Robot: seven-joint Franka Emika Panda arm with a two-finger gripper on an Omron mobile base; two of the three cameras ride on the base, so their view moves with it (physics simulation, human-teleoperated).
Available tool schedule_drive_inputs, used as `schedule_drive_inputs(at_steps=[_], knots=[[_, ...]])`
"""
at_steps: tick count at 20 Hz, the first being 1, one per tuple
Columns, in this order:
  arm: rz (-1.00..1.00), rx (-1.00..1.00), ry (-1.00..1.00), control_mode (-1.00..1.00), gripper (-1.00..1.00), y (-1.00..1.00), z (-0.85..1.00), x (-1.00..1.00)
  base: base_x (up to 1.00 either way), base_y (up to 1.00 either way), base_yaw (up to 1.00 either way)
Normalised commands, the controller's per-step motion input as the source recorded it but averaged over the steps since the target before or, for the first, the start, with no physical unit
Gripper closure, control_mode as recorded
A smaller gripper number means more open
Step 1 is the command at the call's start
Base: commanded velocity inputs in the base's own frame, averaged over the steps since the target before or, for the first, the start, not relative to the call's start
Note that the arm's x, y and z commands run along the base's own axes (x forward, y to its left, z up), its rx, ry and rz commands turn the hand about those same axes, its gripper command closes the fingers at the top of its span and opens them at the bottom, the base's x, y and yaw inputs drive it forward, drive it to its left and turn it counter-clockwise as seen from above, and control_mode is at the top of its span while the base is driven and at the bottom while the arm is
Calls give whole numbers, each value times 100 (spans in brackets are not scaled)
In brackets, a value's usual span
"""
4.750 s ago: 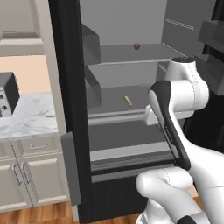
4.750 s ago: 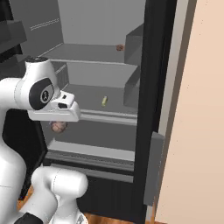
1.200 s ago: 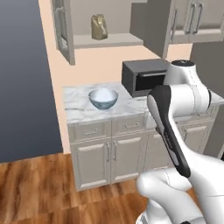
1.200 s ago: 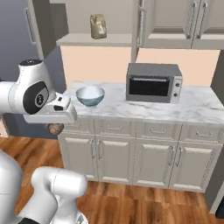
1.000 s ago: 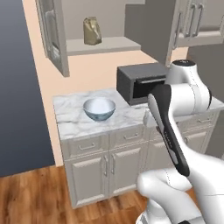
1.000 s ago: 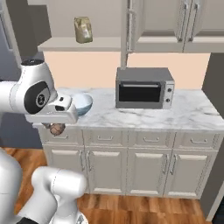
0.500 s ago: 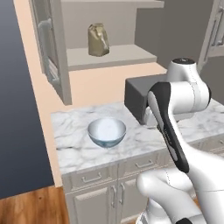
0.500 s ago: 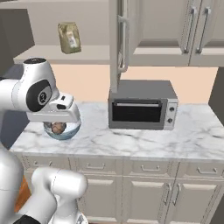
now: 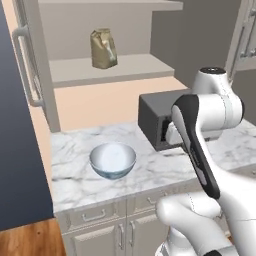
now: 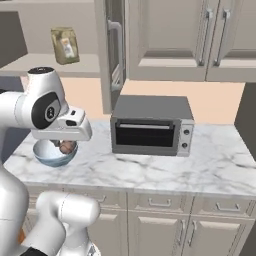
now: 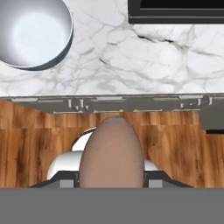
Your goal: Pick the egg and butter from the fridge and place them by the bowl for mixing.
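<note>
We have the egg (image 11: 112, 153) clamped between the jaws of the gripper (image 10: 66, 147), held out over the wood floor just short of the counter (image 11: 144, 57) edge, with the bowl (image 11: 34, 31) on the marble beyond it. To set it down well, we judge we should carry it forward over the marble beside the bowl, away from the microwave (image 10: 151, 126). We should lower until it touches before letting go, since it may roll.

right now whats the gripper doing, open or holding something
gripper: closed on the egg, held out over the wood floor in front of the marble counter, not yet by the bowl.
</note>
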Motion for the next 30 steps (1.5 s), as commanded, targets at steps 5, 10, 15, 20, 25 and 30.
schedule_drive_inputs(at_steps=[5,10,15,20,25,30], knots=[[0,0,0,100,100,0,0,0,52,0,5],[0,0,0,100,100,0,0,0,57,-8,9],[0,0,0,100,100,0,0,0,56,-9,9],[1,0,0,-100,100,-3,-12,29,36,-1,2],[3,0,0,-100,100,-5,-50,87,0,0,0],[4,0,0,-100,100,-4,-69,80,0,0,0]])
